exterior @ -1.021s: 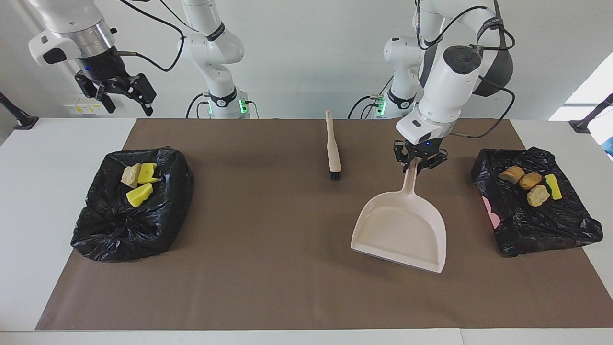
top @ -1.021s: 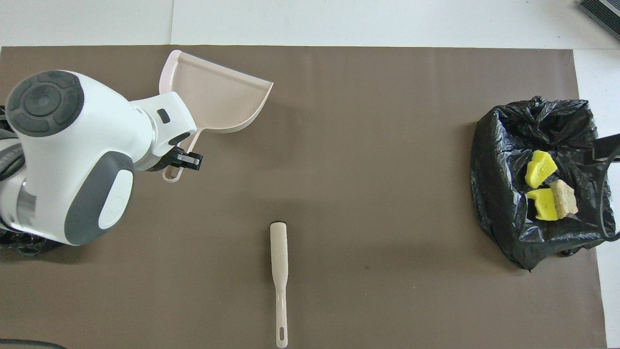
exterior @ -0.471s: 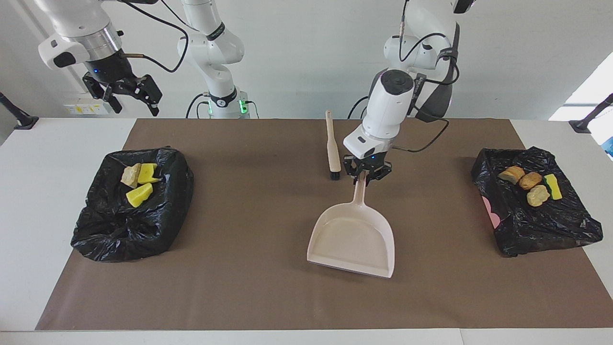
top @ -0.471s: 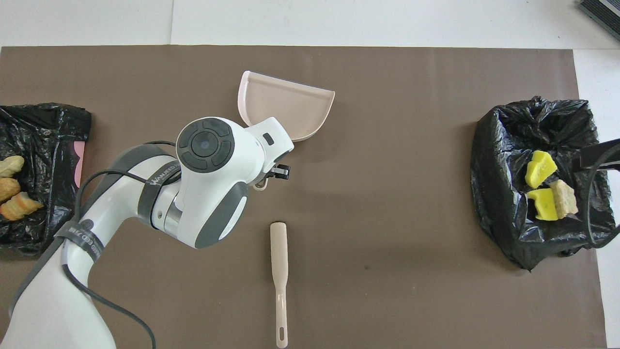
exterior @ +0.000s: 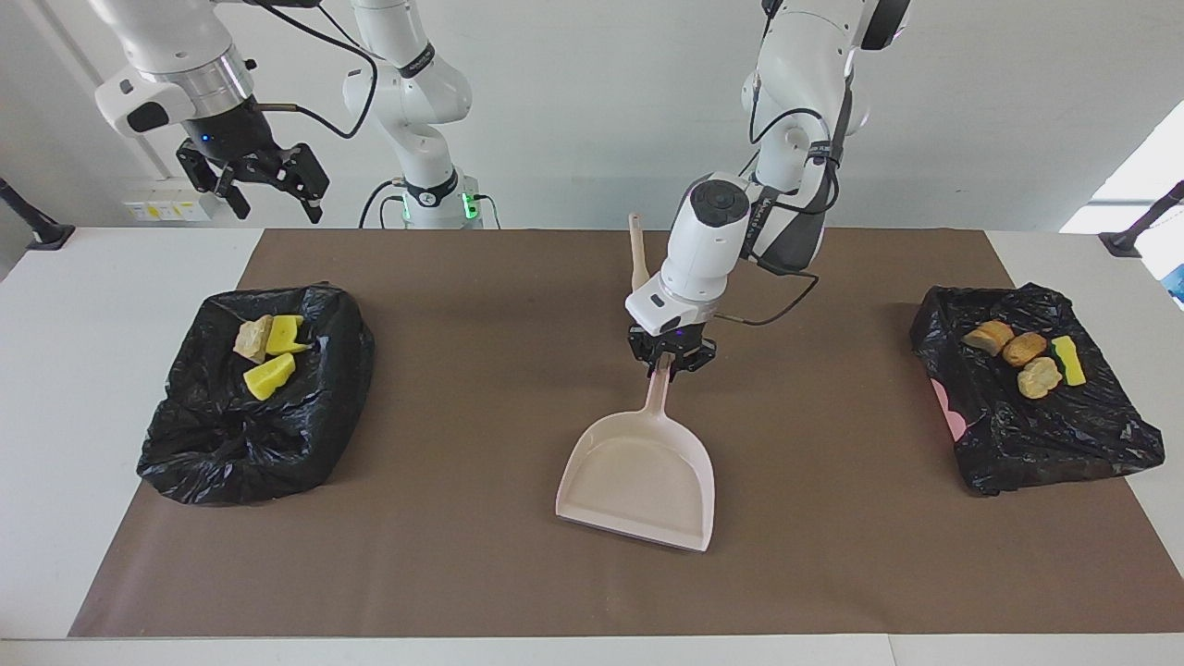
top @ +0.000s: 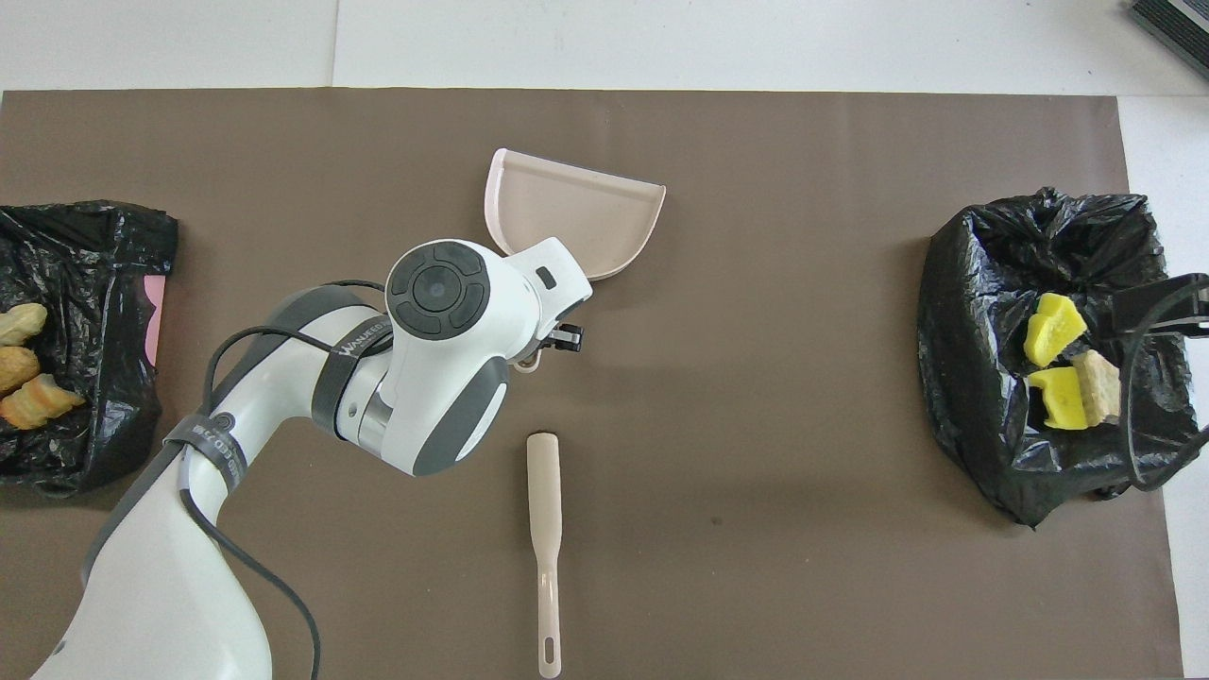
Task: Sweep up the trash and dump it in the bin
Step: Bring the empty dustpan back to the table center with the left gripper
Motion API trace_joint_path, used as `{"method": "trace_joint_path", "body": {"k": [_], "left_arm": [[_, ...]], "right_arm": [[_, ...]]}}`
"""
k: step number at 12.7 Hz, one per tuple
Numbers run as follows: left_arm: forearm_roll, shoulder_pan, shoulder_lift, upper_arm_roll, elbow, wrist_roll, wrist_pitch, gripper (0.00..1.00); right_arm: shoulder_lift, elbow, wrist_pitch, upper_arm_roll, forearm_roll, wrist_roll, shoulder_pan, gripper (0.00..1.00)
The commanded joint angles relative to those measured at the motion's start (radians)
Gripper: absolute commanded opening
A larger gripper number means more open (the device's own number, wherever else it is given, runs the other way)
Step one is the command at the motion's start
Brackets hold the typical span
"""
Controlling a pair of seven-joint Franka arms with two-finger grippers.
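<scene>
Left gripper (exterior: 670, 366): fingers clamped on the beige dustpan (exterior: 638, 481) handle, pan empty, at mat centre.
Right gripper (exterior: 264, 185): fingers spread wide, holding nothing, aloft above the table edge.
Black bag (exterior: 250, 398), nine o'clock in the facing view: three trash (exterior: 269, 350) scraps.
Second black bag (exterior: 1036, 388), three o'clock: four scraps (exterior: 1025, 356).
Brush (top: 545, 538): on the mat, nearer the robots than the dustpan.

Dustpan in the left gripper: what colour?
Pale beige dustpan, clearest in the facing view.
</scene>
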Motion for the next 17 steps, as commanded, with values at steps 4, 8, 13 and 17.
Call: {"method": "trace_joint_path", "body": {"k": [4,8,13,17], "left_arm": [[-0.013,-0.056,0.027,0.021,-0.004,-0.096,0.029,0.0],[-0.013,-0.066,0.026,0.019,-0.02,-0.151,0.036,0.09],[-0.013,-0.023,-0.029,0.044,-0.01,-0.163,-0.041,1.0],[-0.005,0.086,-0.1,0.046,-0.01,-0.156,-0.195,1.0]], "right_arm": [[-0.029,-0.016,0.014,0.012,0.018,0.002,-0.051,1.0],[-0.032,-0.018,0.003,0.01,0.012,0.009,-0.041,1.0],[-0.032,-0.018,0.003,0.018,0.018,0.009,-0.037,1.0],[-0.032,-0.018,0.003,0.018,0.016,0.009,-0.037,1.0]]}}
